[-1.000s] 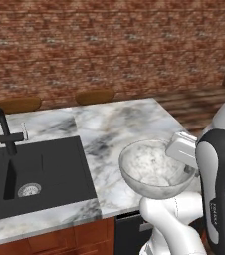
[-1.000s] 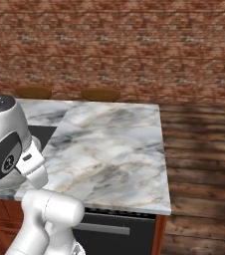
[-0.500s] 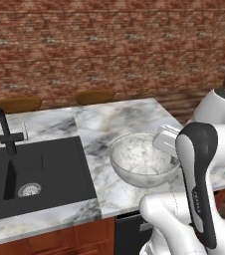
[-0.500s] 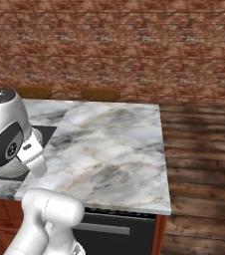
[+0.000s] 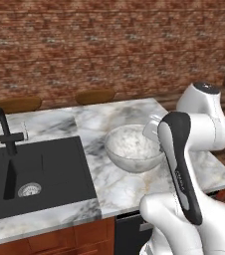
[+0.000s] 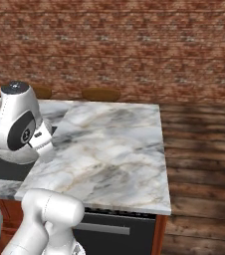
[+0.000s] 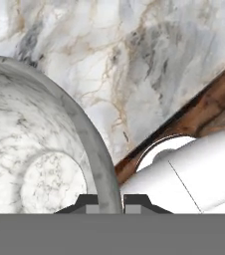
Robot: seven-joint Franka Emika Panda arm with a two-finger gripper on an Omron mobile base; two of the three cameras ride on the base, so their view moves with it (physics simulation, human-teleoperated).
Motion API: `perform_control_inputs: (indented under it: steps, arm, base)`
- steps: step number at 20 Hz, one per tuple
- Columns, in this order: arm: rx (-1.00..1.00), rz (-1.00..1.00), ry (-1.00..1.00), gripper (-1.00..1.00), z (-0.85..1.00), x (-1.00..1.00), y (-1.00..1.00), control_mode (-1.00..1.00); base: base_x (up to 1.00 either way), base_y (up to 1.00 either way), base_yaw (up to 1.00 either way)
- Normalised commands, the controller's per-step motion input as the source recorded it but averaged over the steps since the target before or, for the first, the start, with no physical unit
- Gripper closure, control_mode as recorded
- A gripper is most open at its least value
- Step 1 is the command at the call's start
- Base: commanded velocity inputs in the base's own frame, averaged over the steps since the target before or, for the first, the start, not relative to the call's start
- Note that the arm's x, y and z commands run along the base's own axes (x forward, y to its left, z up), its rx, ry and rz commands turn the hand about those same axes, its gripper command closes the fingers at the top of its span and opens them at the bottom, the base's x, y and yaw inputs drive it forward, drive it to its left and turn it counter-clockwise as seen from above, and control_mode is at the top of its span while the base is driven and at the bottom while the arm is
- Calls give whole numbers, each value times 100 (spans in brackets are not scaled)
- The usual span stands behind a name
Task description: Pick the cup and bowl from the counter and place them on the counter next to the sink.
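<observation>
In the hand view the gripper [image 7: 111,201] sits at 6 o'clock, its two dark fingertips [image 7: 87,202] clamped on the rim of the bowl [image 7: 40,149], one tip on each side of the thick grey wall. Only the tops of the tips rise into the picture, and the bowl is cut off by the left edge, so barely half of its round mouth shows. Its inside is mottled grey-white, glassy, with a paler flat circle at the bottom.

In the left base view the bowl [image 5: 132,147] sits at the centre, over the counter [image 5: 112,187]; whether its base touches the marble or hangs just above it is hard to tell. The arm's dark-striped link crosses in front at 4 o'clock and partly hides the bowl's right rim and the gripper. The counter is white marble with grey and tan veins, smooth and flat, over reddish-brown cabinet fronts at 7 o'clock.

At 9 o'clock from the bowl lies the sink [image 5: 45,164], a black rectangular basin cut off by the left edge, with a round steel drain [image 5: 29,190] and a black angular faucet [image 5: 4,134] behind it. The bowl is just beside the sink's right edge, with a strip of marble between them.

Farther back, two rounded brown chair backs [image 5: 95,95] peek over the counter's far edge, their lower parts hidden. A rough red-brown brick wall [image 5: 109,45] closes the scene at 12 o'clock. In the right base view, dark wooden floor planks [image 6: 201,164] run at 3 o'clock.
</observation>
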Motion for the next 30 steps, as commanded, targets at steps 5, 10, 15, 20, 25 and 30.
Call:
perform_control_inputs:
  steps: [5,10,15,20,25,30]
  arm:
    - [1,1,0,100,-45,65,0,-100]
    - [6,19,2,100,-34,32,0,-100]
    - [1,20,0,100,-7,1,0,-100]
    - [0,6,0,100,0,0,0,-100]
    - [-1,0,5,100,0,0,0,-100]
    - [0,-3,7,100,-1,6,0,-100]
  base:
    - [0,0,0]
    - [0,0,0]
    - [0,0,0]
    - [0,0,0]
    - [0,0,0]
    - [0,0,0]
